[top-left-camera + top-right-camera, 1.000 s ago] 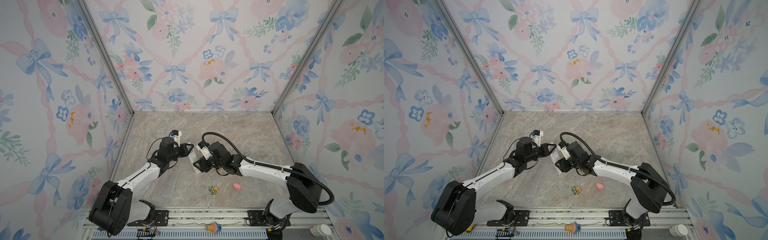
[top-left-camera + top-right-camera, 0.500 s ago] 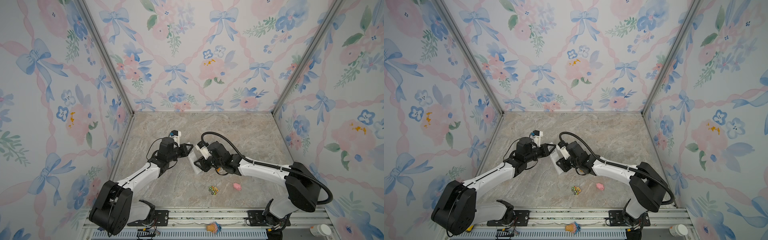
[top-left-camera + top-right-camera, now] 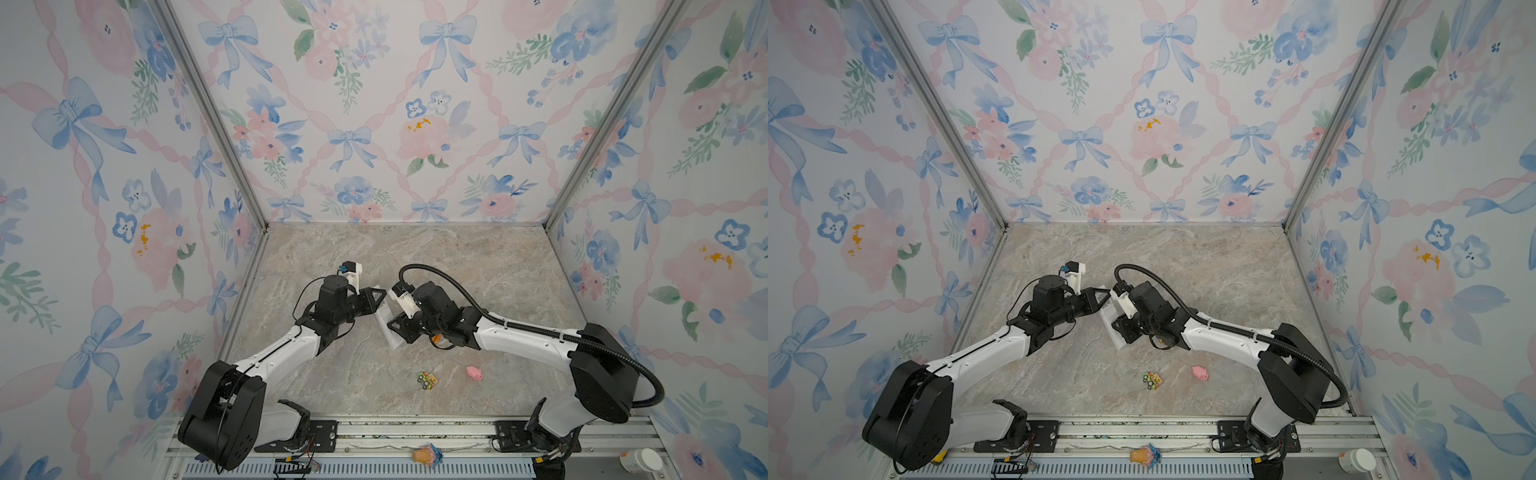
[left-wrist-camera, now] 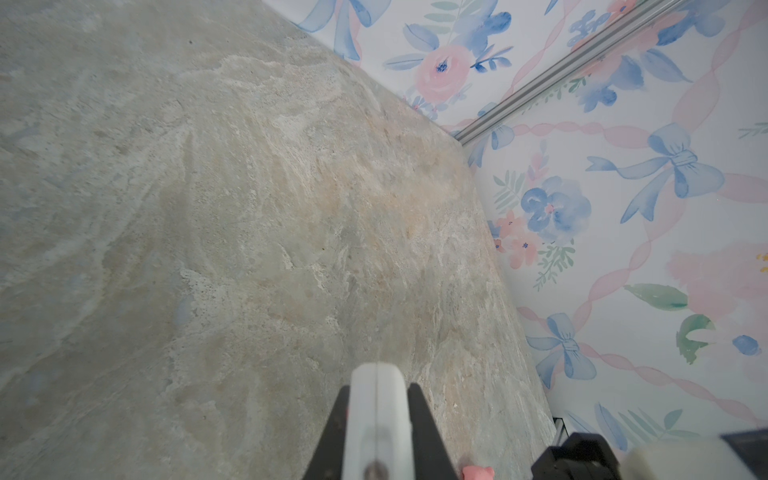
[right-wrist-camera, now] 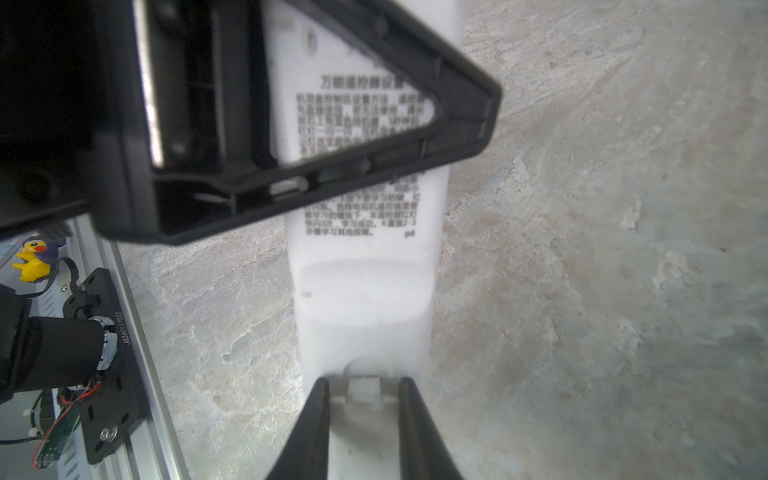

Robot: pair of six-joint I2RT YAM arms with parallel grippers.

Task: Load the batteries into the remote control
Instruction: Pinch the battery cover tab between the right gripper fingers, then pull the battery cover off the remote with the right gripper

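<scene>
Right wrist view: remote control (image 5: pixel 365 291), printed back showing, clenched in left hand (image 4: pixel 377 395); right hand (image 5: pixel 364 388) straddles its near end, grip indeterminate.

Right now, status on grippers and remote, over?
Left gripper shut on remote control, printed back showing. Right gripper astride its other end, grip unclear. Toy car and pig figure lie apart, nothing blocking.

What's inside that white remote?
Nothing inside shows. In the right wrist view the remote turns its printed back to the camera, and its battery cover seems closed, hiding whatever lies beneath it.
</scene>
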